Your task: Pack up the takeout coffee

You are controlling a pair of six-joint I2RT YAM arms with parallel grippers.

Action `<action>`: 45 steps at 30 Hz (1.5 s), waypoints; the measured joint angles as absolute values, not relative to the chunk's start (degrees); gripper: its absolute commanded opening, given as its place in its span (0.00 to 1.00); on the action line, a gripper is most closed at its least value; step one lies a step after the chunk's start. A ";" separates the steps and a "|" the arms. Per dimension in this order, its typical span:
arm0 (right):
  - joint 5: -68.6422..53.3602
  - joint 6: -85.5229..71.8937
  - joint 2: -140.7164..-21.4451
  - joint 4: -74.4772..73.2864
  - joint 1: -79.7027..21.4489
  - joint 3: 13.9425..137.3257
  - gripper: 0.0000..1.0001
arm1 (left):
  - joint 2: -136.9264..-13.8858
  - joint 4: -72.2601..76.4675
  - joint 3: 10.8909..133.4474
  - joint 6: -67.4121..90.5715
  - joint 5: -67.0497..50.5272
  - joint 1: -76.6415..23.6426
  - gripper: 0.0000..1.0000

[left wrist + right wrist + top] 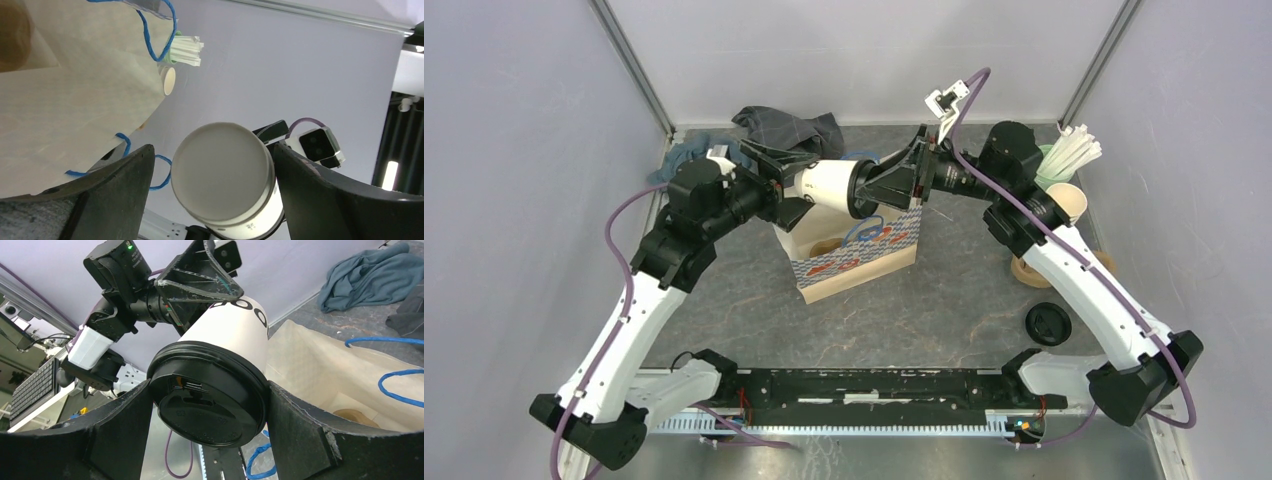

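Takeout coffee [832, 186]: lying level in the air at centre frame of the top view, above the open mouth of the paper bag [869, 258]; base toward frame left, black lid [210, 400] toward frame right.
Right gripper [864, 188]: fingers [310, 440] pinching the cup at the lid rim, touching on both sides.
Left gripper [808, 187]: fingers [125, 187] spread about the base; touching on one side, a sliver of gap on the other.
Step in hand: judged a transfer between arms, ahead of lowering into the bag.
Doing it well: secure one firm pinch before freeing the other; turn upright, lid up; lower straight between the blue handles [370, 339]; squeeze the body rather than the lid, lest it pop off.
Hidden: bag floor mostly masked by cup and arms; brown round shape [352, 416] inside unidentified; lid seating all round uncheckable; cup lettering cut off.
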State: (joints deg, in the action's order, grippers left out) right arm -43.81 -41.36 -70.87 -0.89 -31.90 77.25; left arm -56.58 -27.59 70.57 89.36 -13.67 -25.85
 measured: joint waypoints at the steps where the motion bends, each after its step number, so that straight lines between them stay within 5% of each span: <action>1: -43.62 -41.34 -70.89 -0.91 -32.25 77.19 0.53 | -56.58 -26.37 69.73 90.56 -14.04 -25.85 0.85; 5: -43.31 -41.30 -71.18 -0.97 -33.21 76.99 0.56 | -55.96 -22.92 67.22 94.59 -14.68 -25.85 0.66; 12: -41.17 -41.17 -71.24 -1.17 -34.57 76.99 0.98 | -51.22 -20.67 61.71 100.79 -13.45 -25.91 0.49; 45: -13.45 -29.80 -68.29 -18.61 -44.97 84.55 0.98 | -49.25 -25.74 61.10 105.32 -7.73 -26.00 0.43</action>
State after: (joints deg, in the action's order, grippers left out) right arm -13.45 -29.80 -68.29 -18.61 -44.97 84.55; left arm -49.25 -25.74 61.10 105.32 -7.73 -26.00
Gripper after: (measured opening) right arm 0.979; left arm 0.698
